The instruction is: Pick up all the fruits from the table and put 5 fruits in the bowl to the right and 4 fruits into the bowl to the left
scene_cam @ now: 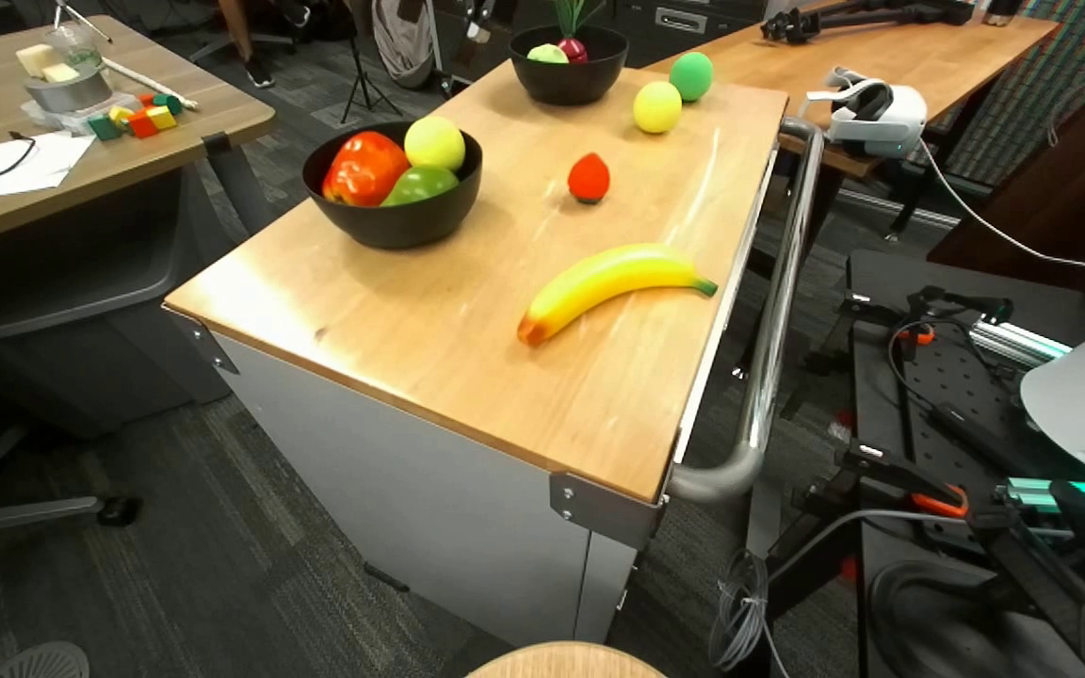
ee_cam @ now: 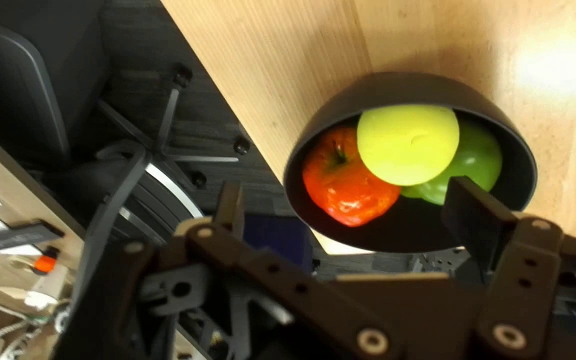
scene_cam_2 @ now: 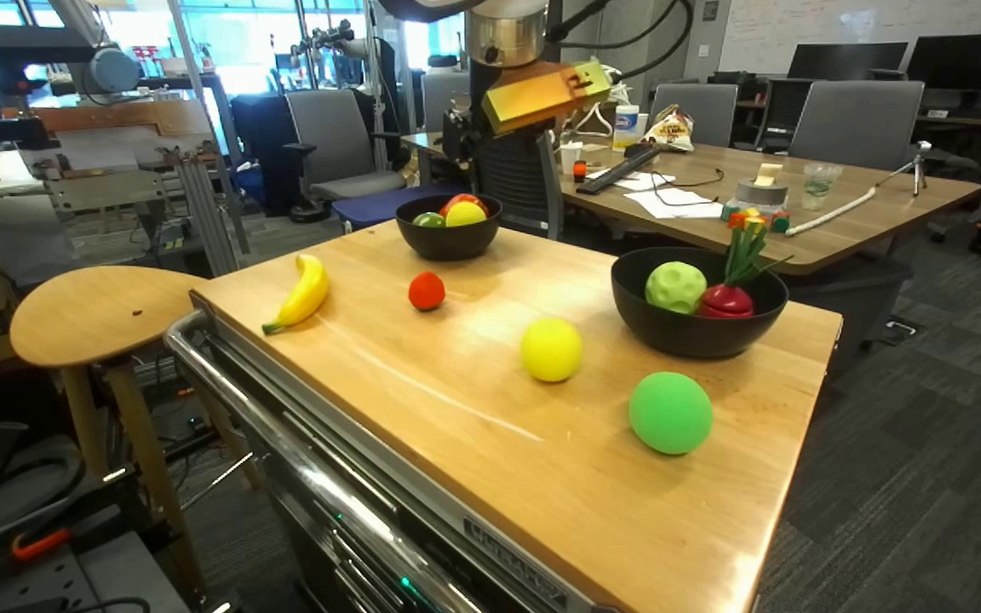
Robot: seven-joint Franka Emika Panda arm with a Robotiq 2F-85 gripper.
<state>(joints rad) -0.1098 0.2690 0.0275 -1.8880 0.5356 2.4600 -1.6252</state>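
End effector (ee_cam: pixel 350 202) hung released, jaws wide apart; below it sat a bowl (ee_cam: pixel 403 90) of three fruits (ee_cam: pixel 408 145); farther from it on the bench (scene_cam_2: pixel 473 358) lay the banana (scene_cam: pixel 599 282), strawberry (scene_cam: pixel 590 177), yellow ball (scene_cam_2: pixel 551 350), green ball (scene_cam_2: pixel 670 413) and other bowl (scene_cam_2: pixel 678 336).

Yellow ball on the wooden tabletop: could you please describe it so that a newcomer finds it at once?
On the wooden tabletop, find the black bowl holding a leafy red vegetable. Beside that bowl, directly on the wood, lies the yellow ball, plain and round. Its colour separates it from the green ball nearby.
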